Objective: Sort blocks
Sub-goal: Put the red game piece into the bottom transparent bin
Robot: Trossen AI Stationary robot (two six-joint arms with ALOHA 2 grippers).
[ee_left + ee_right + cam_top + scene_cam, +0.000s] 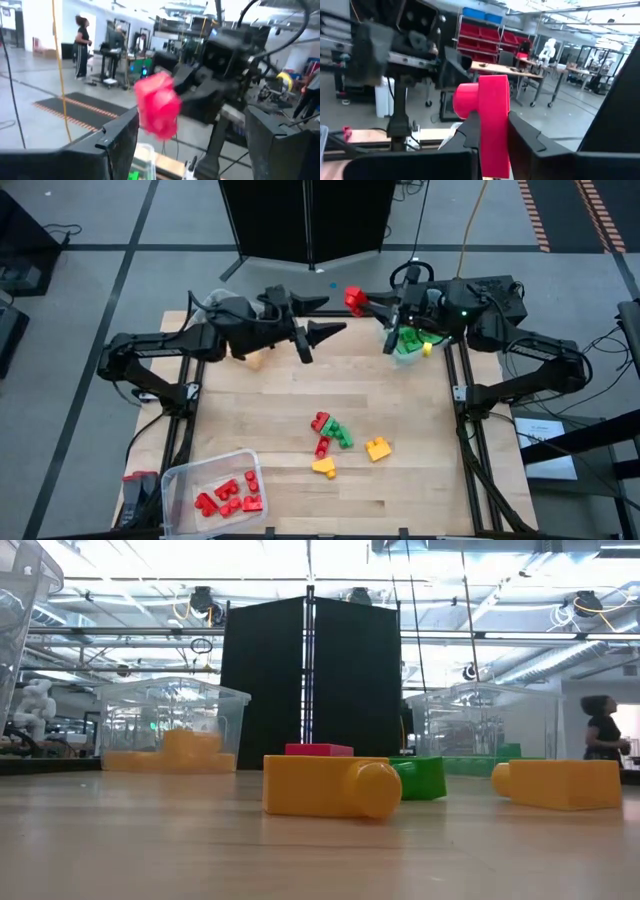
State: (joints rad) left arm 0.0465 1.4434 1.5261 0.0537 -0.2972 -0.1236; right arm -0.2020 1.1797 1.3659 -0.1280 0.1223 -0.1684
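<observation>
My right gripper (366, 302) is raised over the table's far edge, pointing level toward the left arm, shut on a red block (354, 300). My left gripper (336, 315) faces it from the left, open and close to the block without touching it. In the left wrist view the red block (157, 110) hangs ahead of my left gripper's spread fingers (117, 137). Loose red, green and yellow blocks (340, 442) lie on the table's middle; in the low view a yellow block (325, 785) lies nearest. My right gripper pinches the red block between its two fingers, one on each flat side (495, 135). The fingers come level from the table's right side. The block stands on end above the fingers with a stud (465, 100) pointing sideways, lifted clear of the table.
A clear bin (215, 490) with several red blocks sits at the near left corner. A bin with green blocks (408, 345) stands far right under my right arm. A bin with yellow blocks (175, 730) stands far left under my left arm. People show in the room behind.
</observation>
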